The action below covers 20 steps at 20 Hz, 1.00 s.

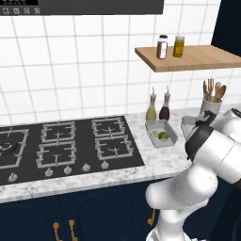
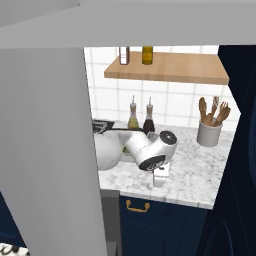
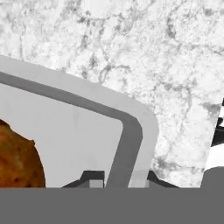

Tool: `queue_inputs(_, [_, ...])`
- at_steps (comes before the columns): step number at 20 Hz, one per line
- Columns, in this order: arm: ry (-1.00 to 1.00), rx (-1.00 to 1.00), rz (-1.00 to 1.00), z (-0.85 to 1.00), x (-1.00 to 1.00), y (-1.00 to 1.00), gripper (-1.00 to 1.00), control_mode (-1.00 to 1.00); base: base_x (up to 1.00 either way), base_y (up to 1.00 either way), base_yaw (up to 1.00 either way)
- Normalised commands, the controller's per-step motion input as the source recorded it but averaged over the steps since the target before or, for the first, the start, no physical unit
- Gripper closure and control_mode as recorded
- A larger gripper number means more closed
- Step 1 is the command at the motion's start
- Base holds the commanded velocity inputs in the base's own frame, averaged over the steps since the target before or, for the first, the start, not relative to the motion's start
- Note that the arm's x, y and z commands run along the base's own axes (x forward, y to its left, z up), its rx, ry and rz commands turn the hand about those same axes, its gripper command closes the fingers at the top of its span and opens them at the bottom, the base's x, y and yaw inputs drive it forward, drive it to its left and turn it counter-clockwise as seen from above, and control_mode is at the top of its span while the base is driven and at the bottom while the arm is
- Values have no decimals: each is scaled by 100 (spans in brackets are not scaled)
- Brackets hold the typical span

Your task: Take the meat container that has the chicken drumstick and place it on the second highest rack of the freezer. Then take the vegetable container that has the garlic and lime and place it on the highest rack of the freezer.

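Observation:
In the hand view, the meat container is a pale grey tray on the marble counter. The orange-brown chicken drumstick lies inside it at the left. My gripper stands over the tray's corner with one finger inside and one outside, shut on the wall. From the right base the hand points down at the counter. The vegetable container holds the green lime and the pale garlic, left of my arm. The freezer's grey door stands open at the left. Its racks are out of view.
Two bottles stand behind the vegetable container, and a utensil holder stands by the wall. A wooden shelf with two jars hangs above. The gas stove lies left. A dark navy cabinet closes the right side.

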Motion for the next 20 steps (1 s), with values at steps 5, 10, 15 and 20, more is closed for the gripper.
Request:
queue_inputs(5, [-7,-12,10,93,-56,42,100,-100,0,0,0])
queue_inputs(10, [-1,-18,4,83,-30,90,100,-100,0,0,0])
queue_inputs(15, [0,-4,-21,62,-5,100,100,-100,0,0,0])
queue_inputs(20, [1,3,-30,53,-13,98,100,-100,0,0,0])
